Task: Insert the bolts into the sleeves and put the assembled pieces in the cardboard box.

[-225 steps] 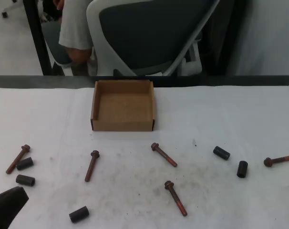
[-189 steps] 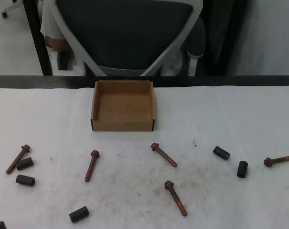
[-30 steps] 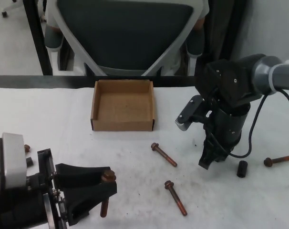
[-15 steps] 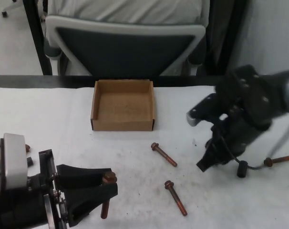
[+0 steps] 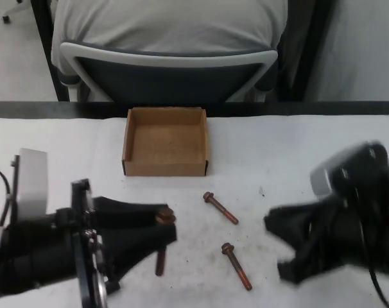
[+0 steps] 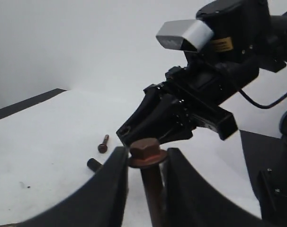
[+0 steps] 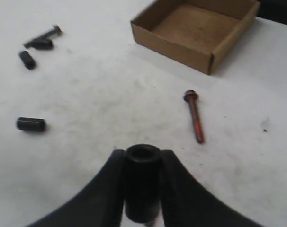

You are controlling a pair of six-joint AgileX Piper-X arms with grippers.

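Observation:
My left gripper [image 5: 169, 224] is shut on a rusty bolt [image 5: 160, 253], held upright with its hex head [image 6: 145, 150] between the fingers, above the bench's near left. My right gripper [image 5: 278, 247] hangs above the near right. In the right wrist view it [image 7: 142, 156] is shut on a black sleeve [image 7: 142, 184], bore end up. The left wrist view shows the right gripper [image 6: 134, 132] facing the held bolt, a short way off. The open cardboard box [image 5: 165, 169] sits at the back centre, with nothing in it [image 7: 172, 47].
Two loose bolts [image 5: 220, 208] [image 5: 236, 265] lie between the grippers. A bolt [image 7: 194, 116] lies near the box. At the left side lie a lone sleeve [image 7: 31, 124], two more sleeves [image 7: 26, 59] and a bolt [image 7: 44, 34]. Behind the bench stands a chair with a person.
My right gripper has risen from the spot on the bench where a sleeve lay and swung toward the near edge. My left gripper has carried its bolt a little toward the centre.

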